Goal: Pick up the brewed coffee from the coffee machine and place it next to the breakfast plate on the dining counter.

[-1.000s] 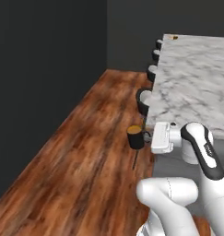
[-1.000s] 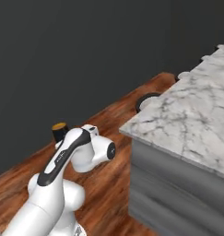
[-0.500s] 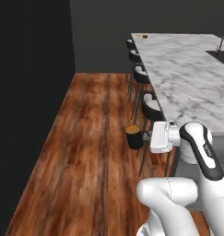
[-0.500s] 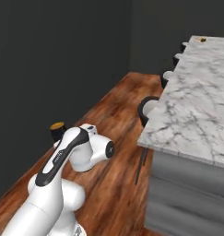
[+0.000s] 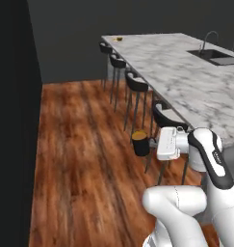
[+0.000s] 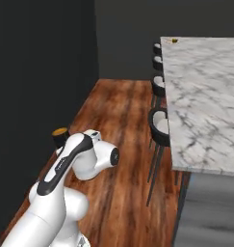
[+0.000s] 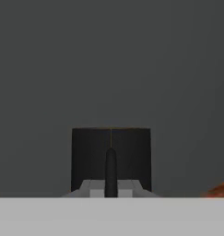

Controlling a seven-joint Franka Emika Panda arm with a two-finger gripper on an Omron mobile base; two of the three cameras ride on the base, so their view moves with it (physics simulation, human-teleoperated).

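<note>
- The brewed coffee (image 5: 140, 143) is a small black mug with an orange-brown surface at its top, carried in the air above the wooden floor (image 5: 80, 159), just beside the white hand of the arm.
- The gripper (image 5: 149, 144) points sideways toward the mug and is clenched on it: in the left base view the mug sits right at the end of the hand, with nothing beneath it.
- In the hand view the mug (image 7: 111, 159) stands upright as a black block with its handle facing the camera, straight ahead of the gripper (image 7: 111, 186), against a plain dark grey wall.
- In the right base view the mug (image 6: 59, 136) peeks out behind the arm's white elbow, its orange-brown top showing.
- The dining counter's tabletop (image 5: 186, 77) is a long white marble slab with grey veins, to the right of the mug; the mug is well apart from its surface.
- A row of black stools (image 5: 136, 83) stands along the counter's near edge.
- A small yellowish item (image 5: 119, 39) lies at the far corner of the tabletop, too small to identify.
- A black sink (image 5: 219, 57) with a curved tap is set in the far right of the slab.
</note>
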